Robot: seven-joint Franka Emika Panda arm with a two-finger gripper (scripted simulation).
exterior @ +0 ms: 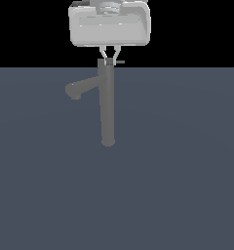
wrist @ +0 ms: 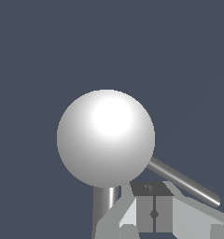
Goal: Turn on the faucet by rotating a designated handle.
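Faucet (exterior: 107, 105) standing upright on a plain dark floor (exterior: 187, 171), its spout (exterior: 80, 89) branching toward the exterior view's left. You see it as a grey column, with a thin handle (exterior: 120, 62) poking out sideways at its very top, toward the exterior view's right. Directly over that top hangs the arm's pale wrist block (exterior: 109, 23), pointing straight down. The gripper (exterior: 110, 53) reaches down from it, its two fingers (exterior: 104, 52) converging just above the column's top, right beside the handle.

In the wrist view, the column's rounded cap (wrist: 106, 138) fills the middle as a bright ball, and the handle shows as a slim rod slanting out from under it. The fingers look drawn close together, but whether they pinch or even touch the handle, you cannot tell.

Judging by this, the contact stage at the handle is in hand. How far the handle is already turned cannot be read here. Any push should run sideways against the rod, around the column's axis.
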